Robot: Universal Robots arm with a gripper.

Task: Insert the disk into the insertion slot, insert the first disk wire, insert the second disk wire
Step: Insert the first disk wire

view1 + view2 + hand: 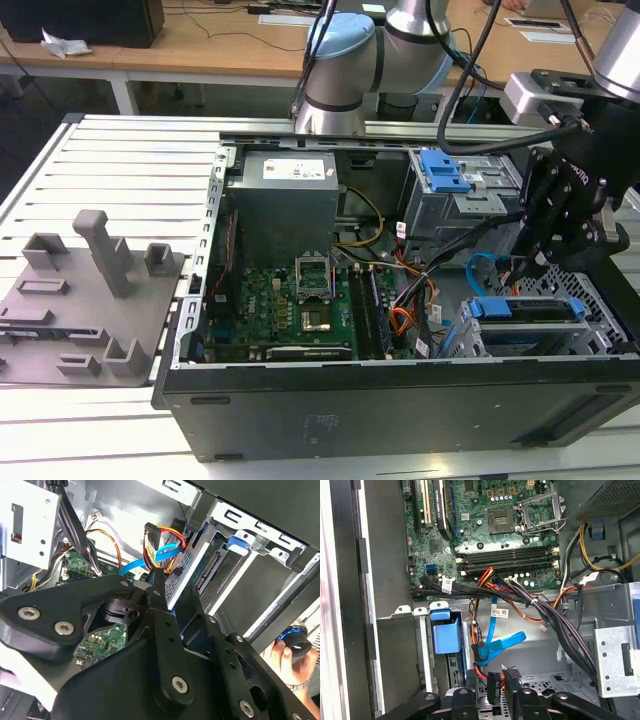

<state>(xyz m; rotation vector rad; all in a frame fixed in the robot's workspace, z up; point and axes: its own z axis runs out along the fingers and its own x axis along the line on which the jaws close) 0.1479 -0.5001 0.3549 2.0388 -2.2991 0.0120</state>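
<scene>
Two fingers (493,686) half open, one blue wire (510,640), one disk (525,308)

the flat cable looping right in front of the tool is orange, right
No, it is light blue, not orange. The first wrist view shows the flat cable looping right in front of the tool.

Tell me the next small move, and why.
Probably close the pincer on the dark plug beside the blue cable: the disk already sits in its slot, while that plug hangs unplugged between the pincer's fingers.
</scene>
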